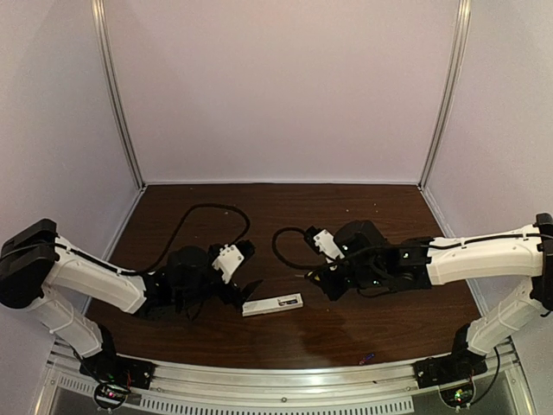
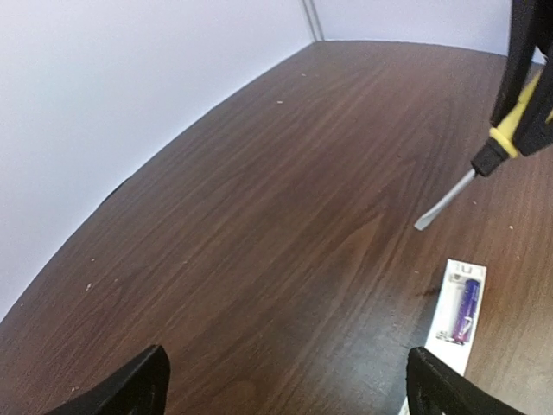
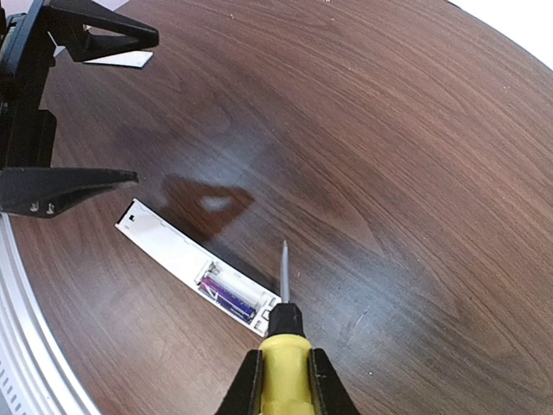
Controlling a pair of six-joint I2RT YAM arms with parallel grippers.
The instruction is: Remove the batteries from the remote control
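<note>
Partly done at best: remote lies lower centre of top view on worktop, bay open, one purple battery still inside, other slot looks empty; right tool clamps screwdriver, left tool wide, empty.

1 remote. 2 batteries: 1 battery in the remote's bay, 1 battery, tiny and blue-red, loose near the front edge of the surface. 1 cover, a flat white strip. 1 screwdriver with a yellow handle. 2 arms, each with 1 hand: the left hand and the right hand. 2 fingers on each hand, 4 in all.
</note>
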